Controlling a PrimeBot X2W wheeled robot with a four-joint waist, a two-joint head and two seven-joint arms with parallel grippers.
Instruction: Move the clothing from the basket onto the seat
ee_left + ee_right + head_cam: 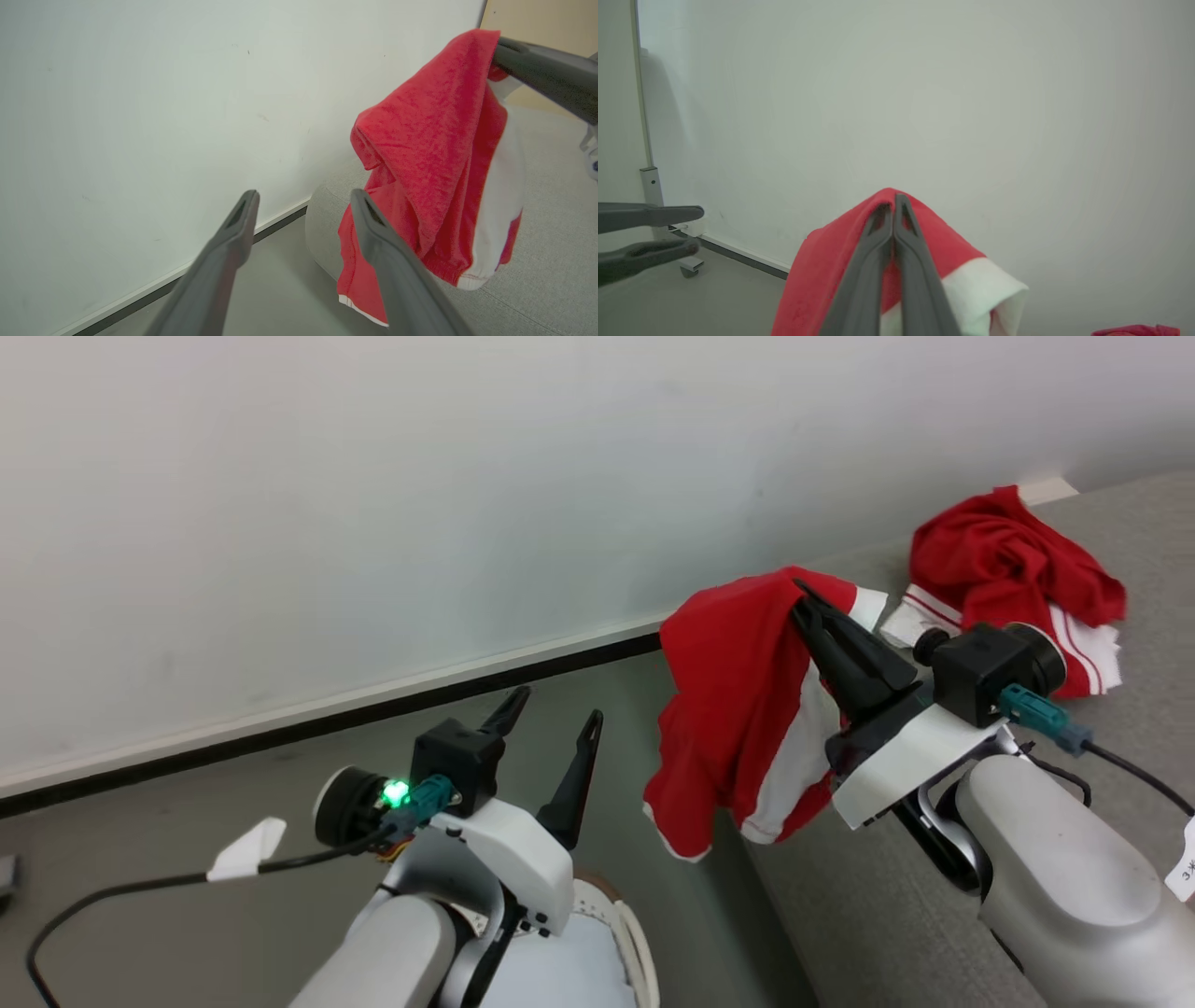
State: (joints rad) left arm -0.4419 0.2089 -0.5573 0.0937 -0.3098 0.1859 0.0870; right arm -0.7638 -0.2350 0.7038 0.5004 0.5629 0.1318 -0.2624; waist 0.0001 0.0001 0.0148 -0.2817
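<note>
Your left fingers (579, 765) stand spread and empty near the basket (637, 933), while your right fingers (810, 607), clenched on the red clothing (738, 691) that hangs lengthwise down from their tips, are nearer the seat (887, 915), whose cushion lies just right of them.

White wall (373, 476) meeting grey floor (187, 784) along a dark baseboard strip (327, 719). In the right wrist view, a metal post (649, 186) on a caster (691, 267) stands beside the wall.

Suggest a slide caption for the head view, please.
Right fingers, shut, hold a red garment by the edge of the seat; left fingers stand open.
</note>
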